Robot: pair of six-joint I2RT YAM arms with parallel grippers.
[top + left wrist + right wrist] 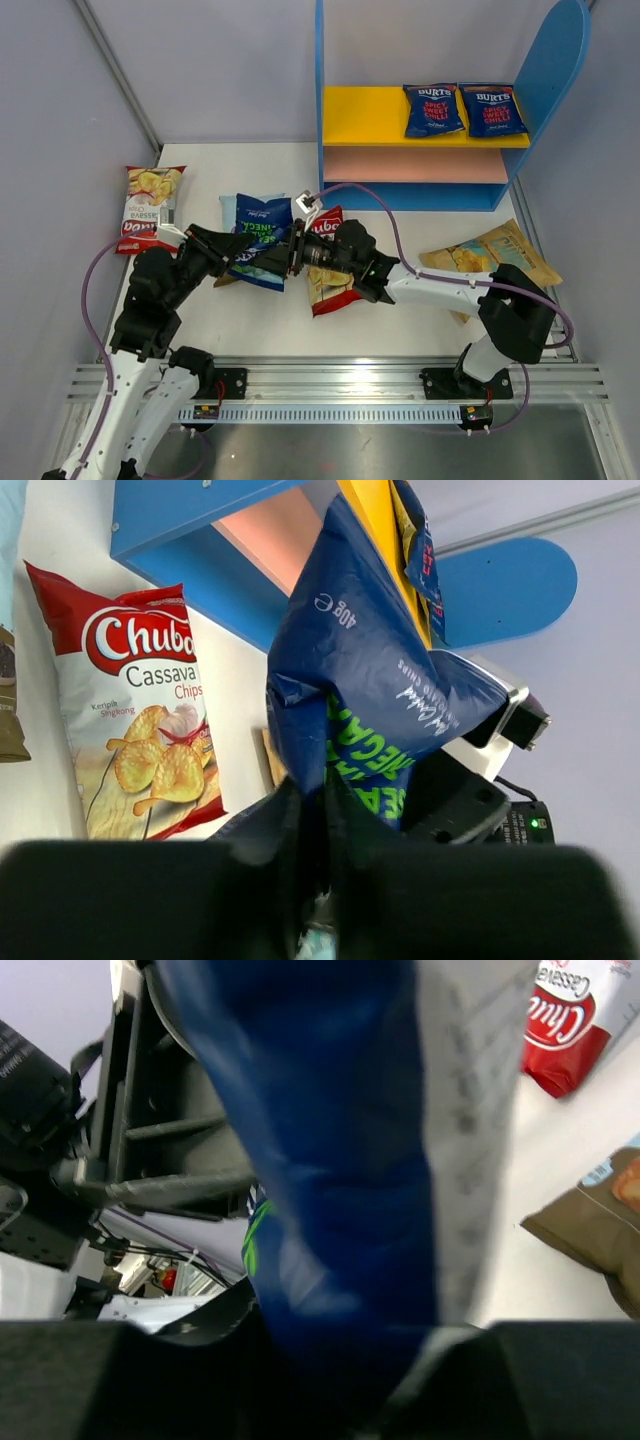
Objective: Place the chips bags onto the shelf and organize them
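A dark blue Burts chips bag [262, 246] hangs well above the table between my two grippers. My left gripper [237, 250] is shut on its left edge; in the left wrist view the bag [370, 680] rises from the shut fingers [325, 805]. My right gripper [292, 253] is closing on its right edge; the bag [340, 1160] fills the right wrist view. The shelf [340, 195] stands at the back right with two Burts bags [434, 109] [492, 109] lying on its yellow board. The pink board is bare.
A red-white Chuba bag [150, 205] lies at the far left, another [330, 285] under my right arm. A light blue-brown bag [236, 205] lies behind the held bag. A tan-gold bag [495, 255] lies at the right.
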